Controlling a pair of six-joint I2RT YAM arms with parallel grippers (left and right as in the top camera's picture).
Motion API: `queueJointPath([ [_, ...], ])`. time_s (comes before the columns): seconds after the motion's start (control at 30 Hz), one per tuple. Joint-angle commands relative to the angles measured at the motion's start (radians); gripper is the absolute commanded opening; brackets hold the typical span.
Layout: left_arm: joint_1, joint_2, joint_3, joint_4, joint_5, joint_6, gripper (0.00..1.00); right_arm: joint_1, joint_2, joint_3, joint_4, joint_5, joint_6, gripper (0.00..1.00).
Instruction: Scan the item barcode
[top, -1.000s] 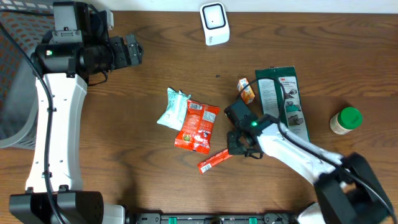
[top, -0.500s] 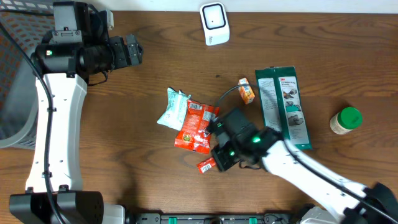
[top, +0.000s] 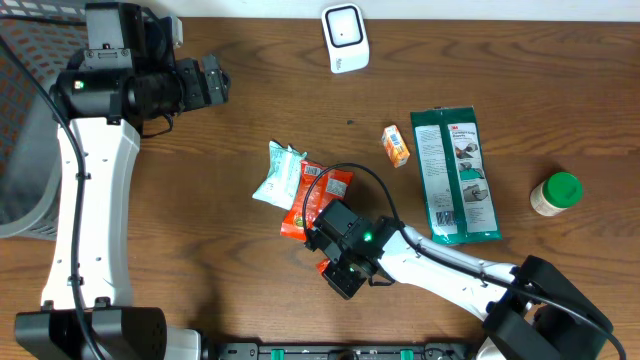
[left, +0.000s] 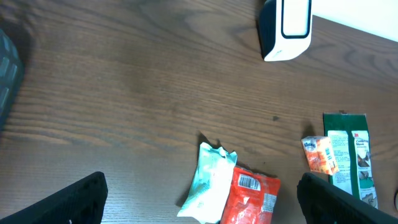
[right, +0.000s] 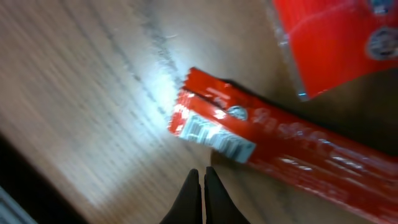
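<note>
Stick, place: the stick (right: 286, 152) lies flat on the bench (top: 200, 220), at the near centre and just on the near side of the red bag (top: 320, 195). From overhead the right arm hides most of it.
Stick, look: a long, thin red sachet with a glossy, crinkled wrapper and sealed ends. A white barcode (right: 217, 138) sits close to one end, face up. The small print is too blurred to read.
Right fingers: the right fingers (right: 189, 202) are pressed together and hold nothing. Their tips point at the bench right beside the barcode end. Whether they touch the wood or the wrapper I cannot tell.
Why so: with the tips together at that end, the arm looks set to nudge or line up the thin sachet, or to find its end before a pinch. A flat wrapper gives little edge to grab, so this is probably a lead-in to the pick.
Left fingers: the left fingers (left: 68, 199) are spread wide and empty, held high over the far left of the bench, well apart from every item.
Scanner: the scanner (top: 345, 38) stands at the far edge, well apart from the stick. The sachet would need lifting and carrying there, code toward its window.
Progress: early, with nothing lifted yet.
</note>
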Motion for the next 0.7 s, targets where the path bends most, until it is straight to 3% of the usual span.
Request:
queueJointPath([
  [0.0,0.0,0.003,0.011,-0.004,0.009,0.01,0.98,-0.001,0.005,0.013,0.008,0.127,-0.026,0.01],
  [0.13,0.0,0.003,0.011,-0.004,0.009,0.01,0.97,-0.001,0.005,0.013,0.063,0.279,-0.026,0.01],
  [0.33,0.0,0.003,0.011,-0.004,0.009,0.01,0.97,-0.006,0.004,0.029,0.124,0.291,-0.037,0.01],
  [0.53,0.0,0.003,0.011,-0.004,0.009,0.01,0.97,-0.034,-0.039,0.156,-0.104,0.286,-0.114,0.01],
  [0.6,0.0,0.003,0.011,-0.004,0.009,0.01,0.97,-0.053,-0.063,0.192,-0.176,0.288,-0.173,0.07],
  [0.67,0.0,0.003,0.011,-0.004,0.009,0.01,0.97,-0.072,-0.084,0.203,-0.224,0.288,-0.25,0.32],
])
